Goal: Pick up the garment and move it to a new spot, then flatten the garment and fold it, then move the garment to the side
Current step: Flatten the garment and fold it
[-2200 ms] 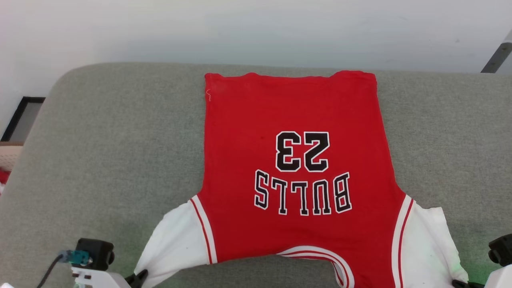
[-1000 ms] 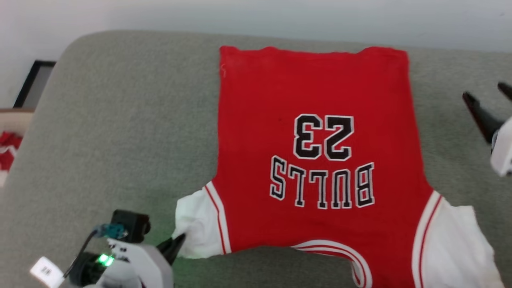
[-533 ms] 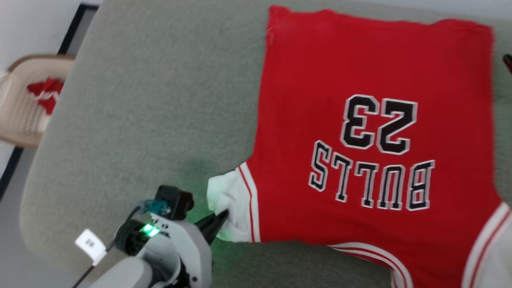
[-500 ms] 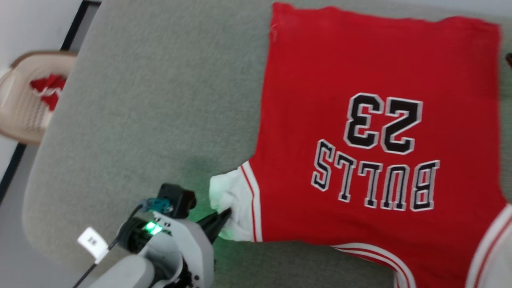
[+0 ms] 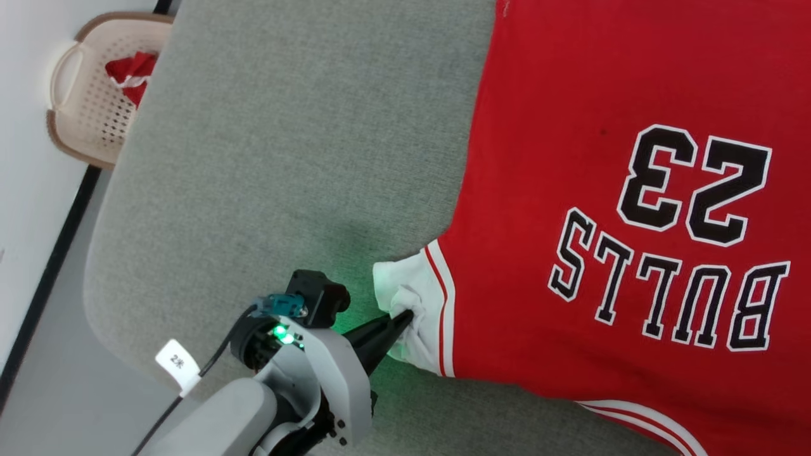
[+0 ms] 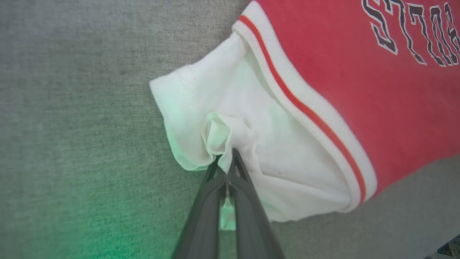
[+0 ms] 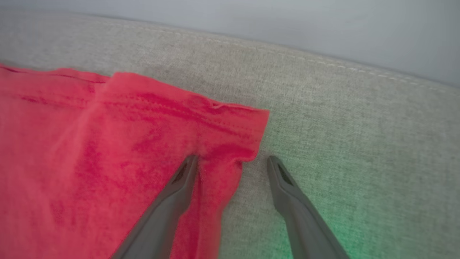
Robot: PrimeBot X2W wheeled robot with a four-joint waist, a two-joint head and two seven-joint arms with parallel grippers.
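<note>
head view: the garment [image 5: 570, 158], a red jersey with black, white-edged "bulls" and "23" and white sleeves with striped trim, lies flat on the grey cushion [image 5: 285, 158]. the left gripper [image 5: 405, 315] pinches its bunched sleeve. the right gripper [image 7: 231, 159] stands spread astride a red hem corner.

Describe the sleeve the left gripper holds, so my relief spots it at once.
On the grey cushion lies a red shirt lettered "BULLS" and "23" in black. At its edge by the left gripper is a short sleeve, bunched where the shut gripper pinches it. Unlike the red body, it is plain white beyond a red-striped band.
</note>
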